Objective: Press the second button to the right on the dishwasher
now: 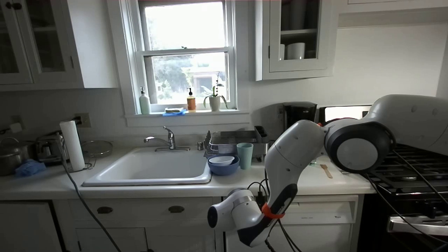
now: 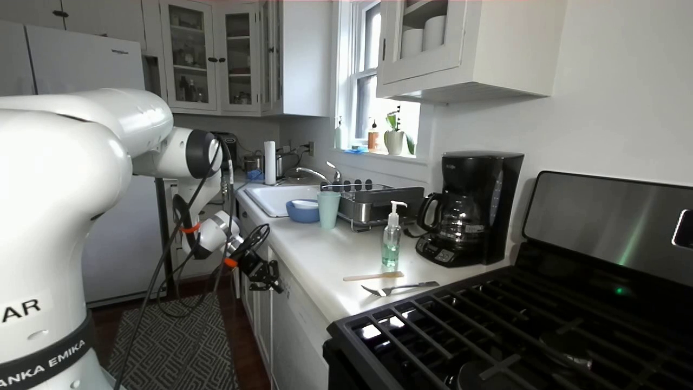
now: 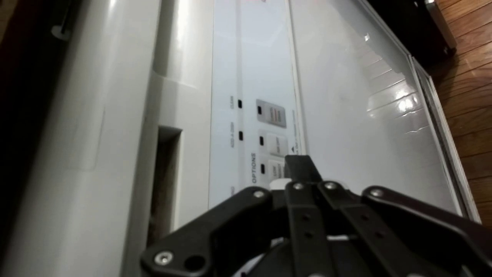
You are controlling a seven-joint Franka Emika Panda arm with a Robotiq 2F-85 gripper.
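In an exterior view the dishwasher [image 1: 325, 238] sits under the bench [image 1: 238, 182], just beside the black stove [image 1: 413, 168] and partly hidden behind the arm [image 1: 294, 147].

In an exterior view you can see the tool [image 2: 279, 287] by the upper part of the dishwasher's front.

Wrist view: its fingers [image 3: 303, 169] are pinched together, overlapping a button [image 3: 275, 170] next to the OPTIONS label [image 3: 253, 168]. Honestly can't tell if they're actually touching it, though.

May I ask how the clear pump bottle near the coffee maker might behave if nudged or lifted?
The tall, narrow pump bottle may tip. Its smooth sides could feel slippery. Green liquid fills only its lower part, so it's probably light.
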